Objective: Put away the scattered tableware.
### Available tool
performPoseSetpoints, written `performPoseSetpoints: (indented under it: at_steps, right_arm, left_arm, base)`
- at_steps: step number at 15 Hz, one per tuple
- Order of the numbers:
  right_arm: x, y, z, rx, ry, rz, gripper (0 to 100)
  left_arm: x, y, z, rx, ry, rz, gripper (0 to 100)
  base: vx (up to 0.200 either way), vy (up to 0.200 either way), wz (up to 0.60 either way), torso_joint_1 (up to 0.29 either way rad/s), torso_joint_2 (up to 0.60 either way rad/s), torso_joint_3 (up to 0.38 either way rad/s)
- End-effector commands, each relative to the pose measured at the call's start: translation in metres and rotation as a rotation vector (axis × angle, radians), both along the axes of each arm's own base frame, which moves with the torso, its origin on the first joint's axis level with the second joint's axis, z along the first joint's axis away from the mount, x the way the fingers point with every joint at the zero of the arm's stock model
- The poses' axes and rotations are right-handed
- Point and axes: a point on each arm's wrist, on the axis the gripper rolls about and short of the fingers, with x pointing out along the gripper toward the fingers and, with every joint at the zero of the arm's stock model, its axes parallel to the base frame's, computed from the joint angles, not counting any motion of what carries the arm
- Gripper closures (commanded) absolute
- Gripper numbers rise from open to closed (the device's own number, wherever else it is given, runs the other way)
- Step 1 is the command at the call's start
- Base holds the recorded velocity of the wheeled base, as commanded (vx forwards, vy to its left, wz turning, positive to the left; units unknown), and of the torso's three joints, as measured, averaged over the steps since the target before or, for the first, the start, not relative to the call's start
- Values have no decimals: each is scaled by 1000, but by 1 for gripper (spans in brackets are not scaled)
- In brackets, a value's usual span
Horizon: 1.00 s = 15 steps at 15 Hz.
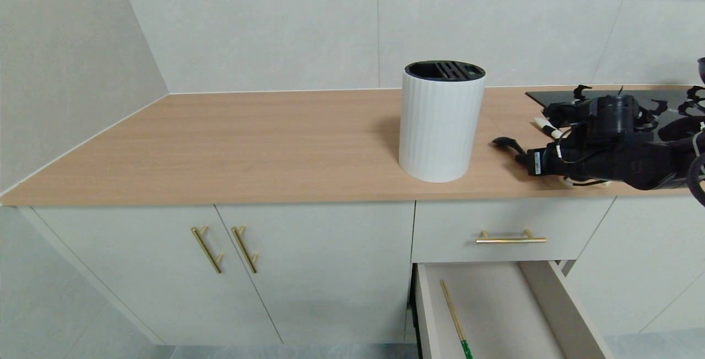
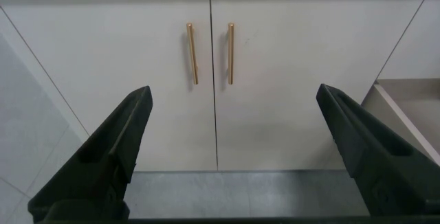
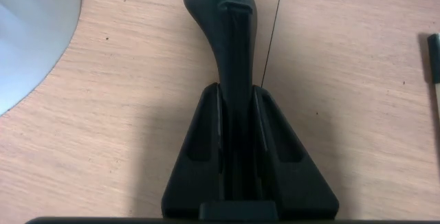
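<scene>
Spoon status: black spoon point(image 3: 221, 18) is clenched in the right claw point(image 3: 238, 93), jaws pressed on both sides of its handle, rounded end sticking out ahead. It sits low over the table point(image 1: 248, 144), just right of the white holder point(image 1: 440, 128); I cannot tell whether it touches the wood.

- Grip is on the handle, lengthwise. Judgement: this leaves the free end clear for going into a slot or a drawer.
- Holder stands upright near the middle of the table, with a black slotted top. It is a likely place for utensils.
- Drawer point(image 1: 542, 304) below the right end of the table is pulled open, with one chopstick point(image 1: 454, 317) lying inside. Judgement: it is open to take tableware, and may be where the spoon goes.
- A second, pale-handled utensil point(image 1: 547, 127) lies on the table beside the hob point(image 1: 537, 96), not yet picked up.
- Left claw point(image 2: 234, 97) is released, fingers wide apart, holding nothing. It hangs low in front of the cupboard doors point(image 2: 275, 114), well away from the work.

Risk: the spoon's tip is near the holder wall, so a careless swing could knock it.
</scene>
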Motion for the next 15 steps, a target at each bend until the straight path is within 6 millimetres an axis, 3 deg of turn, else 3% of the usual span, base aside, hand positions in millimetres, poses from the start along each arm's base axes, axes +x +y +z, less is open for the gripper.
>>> performPoseSetpoints:
  at_steps: [1, 3, 7, 10, 15]
  right_arm:
    - [-7, 4, 11, -3, -23, -14, 100]
    - [-23, 19, 22, -4, -2, -68, 100]
    - [-80, 49, 38, 7, 35, -141, 100]
    - [-129, 48, 46, -10, 39, -138, 100]
    - [-175, 35, 25, -30, 106, -152, 100]
  left_arm:
    - [0, 0, 0, 0, 0, 0, 0]
    - [0, 0, 0, 0, 0, 0, 0]
    - [0, 0, 0, 0, 0, 0, 0]
    - [0, 0, 0, 0, 0, 0, 0]
    - [0, 0, 0, 0, 0, 0, 0]
  base:
    - [0, 0, 0, 0, 0, 0]
    - [0, 0, 0, 0, 0, 0]
    - [0, 0, 0, 0, 0, 0]
    - [0, 0, 0, 0, 0, 0]
    - [0, 0, 0, 0, 0, 0]
